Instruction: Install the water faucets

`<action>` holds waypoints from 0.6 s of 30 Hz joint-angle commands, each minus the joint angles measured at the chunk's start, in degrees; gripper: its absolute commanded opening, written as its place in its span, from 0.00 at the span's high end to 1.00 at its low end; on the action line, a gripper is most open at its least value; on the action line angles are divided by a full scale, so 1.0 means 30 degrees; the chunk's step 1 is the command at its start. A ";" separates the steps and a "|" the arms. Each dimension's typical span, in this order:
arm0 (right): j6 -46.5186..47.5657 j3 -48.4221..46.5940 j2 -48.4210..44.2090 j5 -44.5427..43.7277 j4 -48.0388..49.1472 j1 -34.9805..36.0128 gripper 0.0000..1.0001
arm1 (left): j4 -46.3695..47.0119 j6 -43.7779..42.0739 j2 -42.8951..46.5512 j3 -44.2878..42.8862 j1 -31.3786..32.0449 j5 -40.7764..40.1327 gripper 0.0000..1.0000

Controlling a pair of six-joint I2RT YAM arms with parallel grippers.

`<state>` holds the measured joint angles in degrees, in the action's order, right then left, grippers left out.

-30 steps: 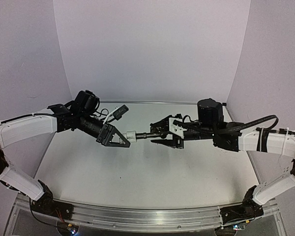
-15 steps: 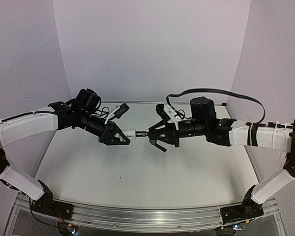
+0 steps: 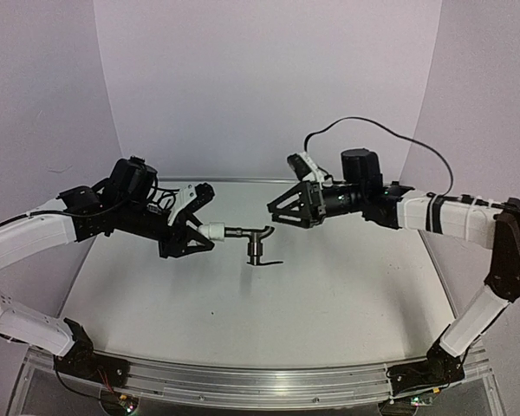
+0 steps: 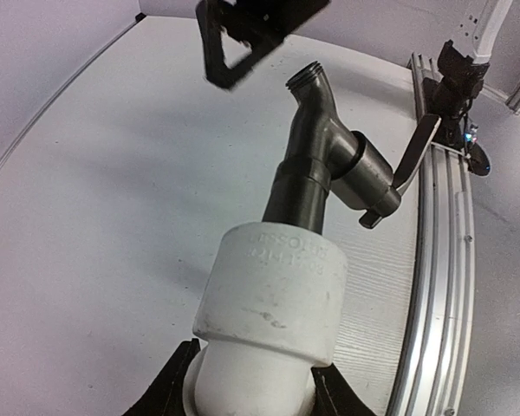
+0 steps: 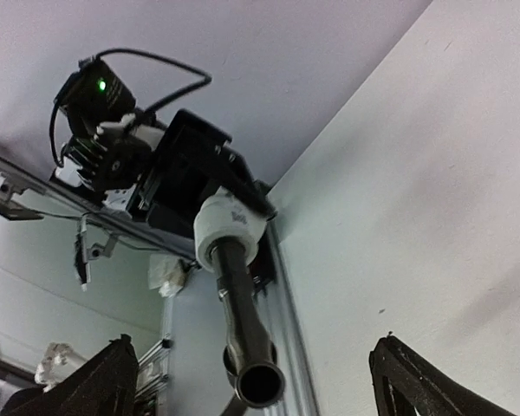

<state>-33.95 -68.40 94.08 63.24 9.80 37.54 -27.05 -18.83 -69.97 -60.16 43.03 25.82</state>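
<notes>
Found faucet suspended above counter, clear of its surface, stem seated in white fitting. Depth of engagement not determinable from any view.

Confirmed left gripper clenched on white fitting, carrying the whole assembly alone.

Recorded right gripper released, jaws spread wide, behind and to the right of faucet, apart from it. Nothing between its fingers in right wrist view. Looking straight down the spout mouth there.

Compared against half a second prior: then closed in around faucet, in line with fitting. Now withdrawn toward the back. Also noted left arm drawn back toward its own side, with lever now hanging below the body.

Judged: turning stroke ended or paused. Holding in fitting without right-side support, hence at least partly seated. Tightness unverified.

Expected next, as estimate only: either a fresh grip for a further turn, or setting the assembly down.

Flagged risk: dropping out of fitting if barely engaged.
</notes>
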 commanded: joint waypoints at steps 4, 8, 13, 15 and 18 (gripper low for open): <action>1.4998 0.1460 -0.6148 -0.6478 -0.3160 -0.0186 0.02 | 0.1285 0.3715 0.1694 0.0471 -0.0177 0.5734 1.00; 2.3023 0.4093 -0.8904 -0.6324 -0.2503 0.0431 0.02 | 0.1047 0.4823 0.1098 0.0154 -0.0577 0.7530 1.00; 3.0807 0.6374 -1.0632 -0.6090 -0.0607 0.2619 0.02 | 0.0919 0.5562 -0.0200 -0.0759 -0.1090 0.9287 1.00; 3.2054 0.6100 -1.0383 -0.6433 -0.0706 0.3160 0.07 | 0.0894 0.5652 -0.0481 -0.0949 -0.1127 0.9494 1.00; 3.3289 0.5380 -0.9821 -0.6330 -0.1578 0.3547 0.15 | 0.0902 0.5740 -0.0676 -0.1113 -0.1150 0.9797 1.00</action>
<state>51.48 -50.02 62.98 45.52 3.90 46.65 -27.09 -3.22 -71.70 -58.92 39.99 49.45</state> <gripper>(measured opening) 0.903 0.364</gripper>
